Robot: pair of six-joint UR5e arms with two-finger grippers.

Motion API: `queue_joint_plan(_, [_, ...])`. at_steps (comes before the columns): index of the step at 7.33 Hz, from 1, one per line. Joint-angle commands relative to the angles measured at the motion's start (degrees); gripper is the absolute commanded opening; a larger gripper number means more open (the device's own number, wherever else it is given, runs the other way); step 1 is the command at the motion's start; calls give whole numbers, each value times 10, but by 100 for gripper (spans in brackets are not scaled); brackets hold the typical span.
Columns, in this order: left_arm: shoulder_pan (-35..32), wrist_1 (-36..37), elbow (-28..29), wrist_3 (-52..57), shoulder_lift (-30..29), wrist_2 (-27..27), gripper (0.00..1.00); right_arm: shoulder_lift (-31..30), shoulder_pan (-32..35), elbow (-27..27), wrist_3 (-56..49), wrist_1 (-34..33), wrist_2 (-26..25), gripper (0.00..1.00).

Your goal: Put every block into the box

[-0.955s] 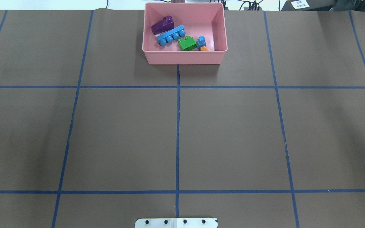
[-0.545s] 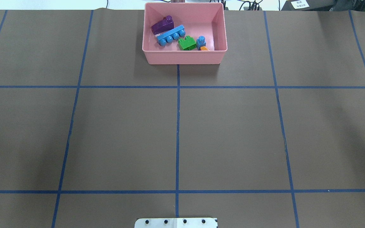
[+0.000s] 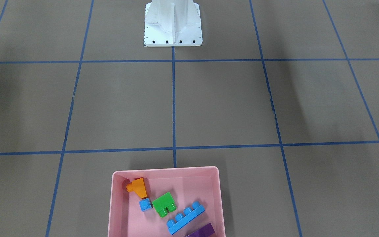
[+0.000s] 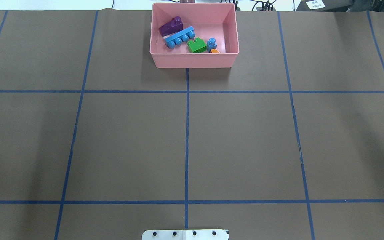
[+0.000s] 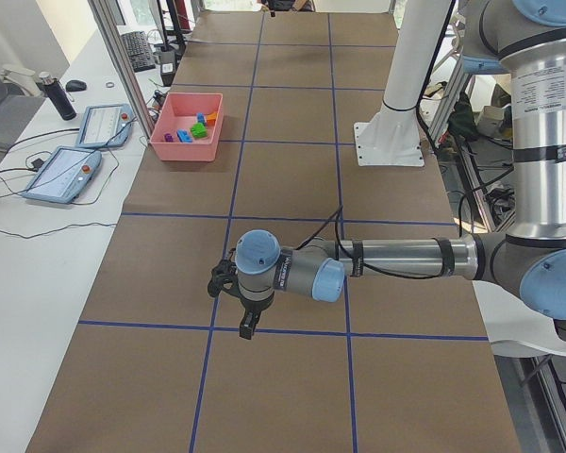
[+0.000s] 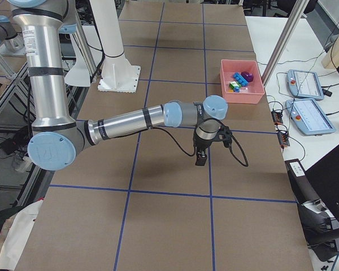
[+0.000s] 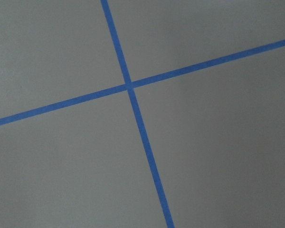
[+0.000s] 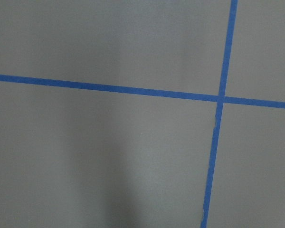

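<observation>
The shallow pale pink rectangular plastic box (image 4: 194,61) stands at the far middle of the brown, blue-taped table (image 4: 245,140). All five studded plastic bricks lie inside it: the purple bar (image 4: 171,26), just beside it the long blue four-stud bar (image 4: 179,37), then the green two-stud brick (image 4: 197,45), the tiny blue single-stud cube (image 4: 211,44) and the orange sloped brick (image 4: 215,51). The left gripper (image 5: 248,326) and right gripper (image 6: 201,158) hang over bare table, well apart from the box; whether their fingers are clenched or released cannot be told.
</observation>
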Motion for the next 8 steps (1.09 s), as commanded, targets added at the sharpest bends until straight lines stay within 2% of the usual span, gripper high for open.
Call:
queue_joint_plan(1, [0,63,-1,-15,-42,13,100,-3,0,0,0,1,-1,100])
queue_joint_plan(2, [0,156,6,-15,-89,17,100,0,0,9,0,0,1,100])
queue_joint_plan(5, [0,162,14,-14,-89,16,100,-4,0,1,0,0,-4,100])
queue_joint_plan(8, [0,155,51,-11,-81,11,100,-14,0,1,8,-1,-3,100])
